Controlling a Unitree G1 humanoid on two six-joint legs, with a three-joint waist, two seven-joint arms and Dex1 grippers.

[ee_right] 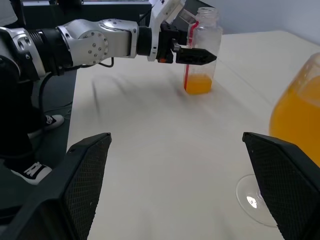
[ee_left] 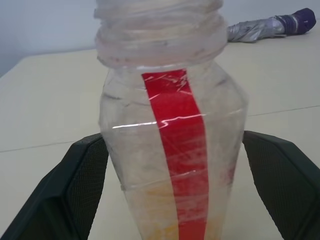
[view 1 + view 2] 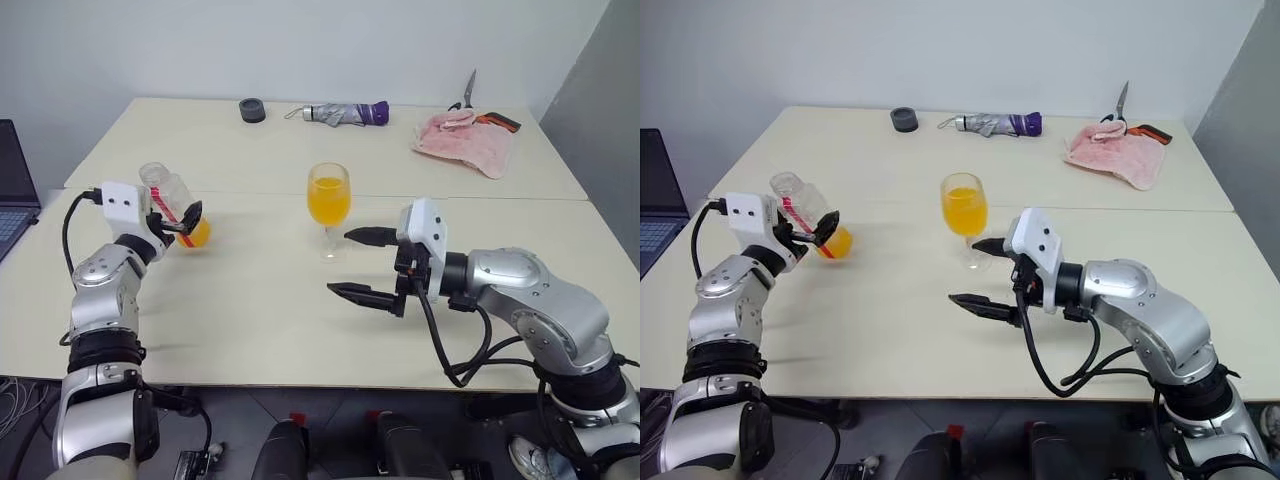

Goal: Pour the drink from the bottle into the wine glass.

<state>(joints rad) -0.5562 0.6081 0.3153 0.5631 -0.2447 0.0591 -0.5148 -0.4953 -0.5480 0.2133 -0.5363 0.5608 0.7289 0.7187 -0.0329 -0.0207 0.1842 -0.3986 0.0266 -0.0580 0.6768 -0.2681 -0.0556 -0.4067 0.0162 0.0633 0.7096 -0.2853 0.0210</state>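
Now the bottle (image 3: 178,208) stands on the desk (image 3: 260,310) at the robot's left, uncapped, with only a shallow layer of drink (image 1: 198,84) left in its base. The left end effector (image 3: 182,222) brackets it, jaws spread; in the left wrist view a gap shows between each finger and the bottle wall, so it reads as released, not gripping. Judgement: bottle set down after pouring, placed well apart from the glass (image 3: 328,207) so the arm can withdraw without knocking it. Glass stands upright near desk centre, bowl more than half full of orange liquid. The right end effector (image 3: 362,263) lies level beside the glass, well above the desk, jaws wide, holding nothing; one fingertip reaches toward the stem but I cannot tell if it touches. Likely posted there to steady the glass. Pour looks essentially complete. Far edge of the desk: folded umbrella (image 3: 345,113), pink cloth (image 3: 462,141), scissors (image 3: 467,92), dark ring (image 3: 252,110), all clear of the work.
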